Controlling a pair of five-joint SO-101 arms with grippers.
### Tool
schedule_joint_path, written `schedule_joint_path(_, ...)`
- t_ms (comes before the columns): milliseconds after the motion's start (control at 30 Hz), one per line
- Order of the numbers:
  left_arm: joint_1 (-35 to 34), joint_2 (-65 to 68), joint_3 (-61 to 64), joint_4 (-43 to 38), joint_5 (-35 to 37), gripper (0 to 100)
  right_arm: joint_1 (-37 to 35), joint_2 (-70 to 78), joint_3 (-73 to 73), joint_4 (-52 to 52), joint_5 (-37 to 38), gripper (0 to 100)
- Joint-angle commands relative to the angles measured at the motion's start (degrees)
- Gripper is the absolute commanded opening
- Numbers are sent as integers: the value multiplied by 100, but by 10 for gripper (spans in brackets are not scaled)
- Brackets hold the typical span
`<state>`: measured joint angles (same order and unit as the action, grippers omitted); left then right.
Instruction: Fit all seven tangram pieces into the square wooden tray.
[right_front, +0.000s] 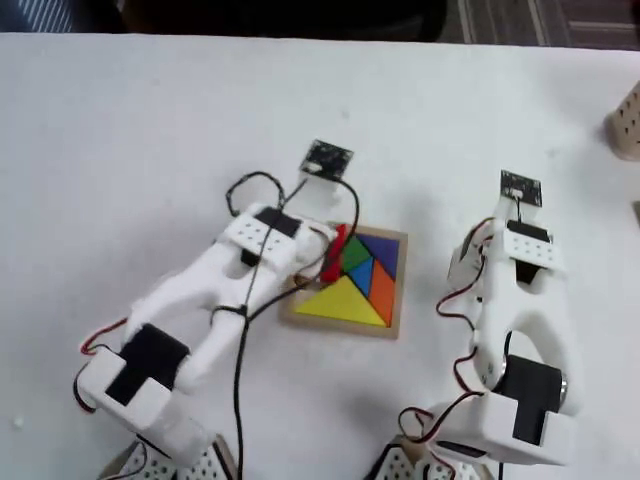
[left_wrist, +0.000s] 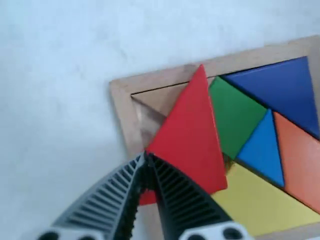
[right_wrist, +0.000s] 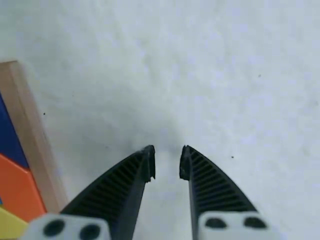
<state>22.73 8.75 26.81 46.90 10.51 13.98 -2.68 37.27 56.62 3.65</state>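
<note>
The square wooden tray (right_front: 398, 238) lies mid-table. In it are a yellow triangle (right_front: 345, 300), an orange piece (right_front: 383, 285), a dark blue triangle (right_front: 380, 250), a green square (left_wrist: 235, 117) and a small light blue triangle (left_wrist: 262, 150). My left gripper (left_wrist: 146, 162) is shut on the edge of a large red triangle (left_wrist: 192, 135). The triangle sits tilted over the tray's corner, one tip over the rim, with bare wood (left_wrist: 150, 115) beside it. My right gripper (right_wrist: 167, 162) hangs open over bare table, to the right of the tray rim (right_wrist: 30, 135).
The left arm (right_front: 260, 245) reaches in from the front left and the right arm (right_front: 515, 260) stands right of the tray. A perforated wooden object (right_front: 625, 125) sits at the far right edge. White table surrounds the tray.
</note>
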Motion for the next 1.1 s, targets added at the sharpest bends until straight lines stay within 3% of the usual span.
schedule_joint_path(0,-321,-13,-79,44,334,23,13,-22,-211,-4,79,91)
schedule_joint_path(267,-303,-66,-79,62,396,23,13,-22,-211,-4,88,91)
schedule_joint_path(467,-444,-1279,202,70,378,23,4,-22,-211,-4,88,91)
schedule_joint_path(600,-699,-1815,853,-791,360,23,4,-22,-211,-4,88,91)
schedule_joint_path(767,-725,-1244,914,-1459,123,23,4,-22,-211,-4,88,91)
schedule_joint_path(900,-769,-171,167,-1319,-9,23,4,-22,-193,-4,88,91)
schedule_joint_path(1067,-796,479,-747,9,-9,23,4,-22,-141,-4,88,91)
